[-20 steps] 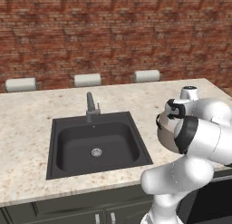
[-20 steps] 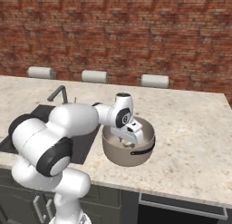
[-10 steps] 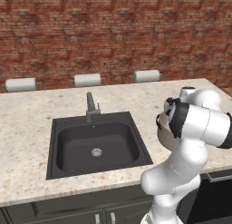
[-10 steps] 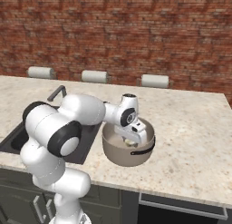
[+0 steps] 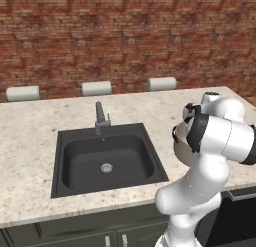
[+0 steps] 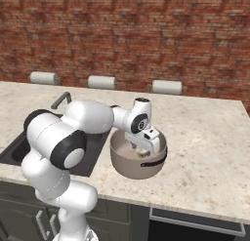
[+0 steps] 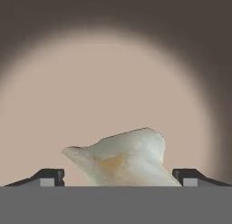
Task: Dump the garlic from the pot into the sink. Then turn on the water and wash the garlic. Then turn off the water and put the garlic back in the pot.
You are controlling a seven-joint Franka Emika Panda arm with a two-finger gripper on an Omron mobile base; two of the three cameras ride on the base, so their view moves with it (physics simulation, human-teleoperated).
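Note:
The grey-beige pot (image 6: 139, 168) stands on the counter right of the sink (image 5: 80, 161), and my arm partly hides it in the left base view (image 5: 179, 147). My gripper (image 6: 142, 146) reaches down into the pot. In the hand view the gripper (image 7: 118, 175) is open, its fingertips (image 7: 50, 176) set wide apart. The pale lumpy garlic (image 7: 122, 160) lies between them on the pot's pale floor. The dark sink basin holds just its round silver drain (image 5: 106, 167).
A short grey faucet (image 5: 100, 119) stands behind the basin. Three white stool backs show behind the counter's far edge. The counter's front edge runs close below the pot, and its right end (image 6: 241, 137) lies further right. A dark appliance front (image 6: 195, 225) sits under the counter.
The jaws have spread wider around the garlic inside the pot, letting it go. My arm's elbow has swung round while the hand stayed in the pot.

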